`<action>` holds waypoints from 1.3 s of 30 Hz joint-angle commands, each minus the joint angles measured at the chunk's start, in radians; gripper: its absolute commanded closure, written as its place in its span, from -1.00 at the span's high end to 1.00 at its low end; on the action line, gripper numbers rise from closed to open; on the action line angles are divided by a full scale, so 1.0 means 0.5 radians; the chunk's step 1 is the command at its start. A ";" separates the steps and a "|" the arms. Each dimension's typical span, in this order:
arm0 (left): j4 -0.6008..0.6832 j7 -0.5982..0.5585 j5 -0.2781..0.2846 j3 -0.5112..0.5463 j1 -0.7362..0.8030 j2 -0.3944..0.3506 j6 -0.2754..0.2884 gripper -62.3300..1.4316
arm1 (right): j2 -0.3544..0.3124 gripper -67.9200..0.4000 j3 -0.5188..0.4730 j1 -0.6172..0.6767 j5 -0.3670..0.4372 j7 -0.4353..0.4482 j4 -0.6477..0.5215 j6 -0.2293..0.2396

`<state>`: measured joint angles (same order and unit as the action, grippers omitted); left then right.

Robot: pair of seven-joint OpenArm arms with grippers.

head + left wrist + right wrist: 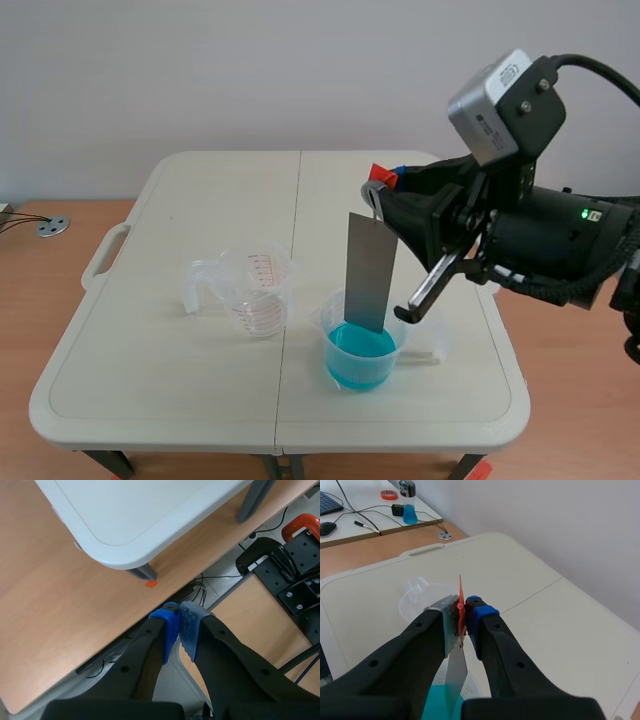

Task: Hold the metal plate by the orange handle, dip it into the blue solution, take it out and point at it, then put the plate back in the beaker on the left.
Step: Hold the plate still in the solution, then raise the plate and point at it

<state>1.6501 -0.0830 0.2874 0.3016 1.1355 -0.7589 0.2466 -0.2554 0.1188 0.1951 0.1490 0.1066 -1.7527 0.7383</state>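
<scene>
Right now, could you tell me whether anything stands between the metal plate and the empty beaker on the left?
Nothing visible does. The metal plate hangs from the right gripper with its lower end in the liquid of the blue-solution beaker; the clear beaker stands apart beside it, only bare table between.

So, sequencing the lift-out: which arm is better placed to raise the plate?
Right: the right gripper is shut on the orange handle over the blue solution; the left gripper sits off the table.
</scene>
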 commanded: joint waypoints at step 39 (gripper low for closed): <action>-0.172 0.352 0.013 -0.911 -1.772 0.069 0.443 -0.91 | -0.087 -0.94 -0.090 -0.008 0.684 -0.667 -0.661 0.015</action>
<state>1.5639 0.1036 0.2874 -0.1555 0.2520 -0.7391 0.4679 -0.2939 0.0841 0.1951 0.4797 -0.2443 -2.0628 0.7399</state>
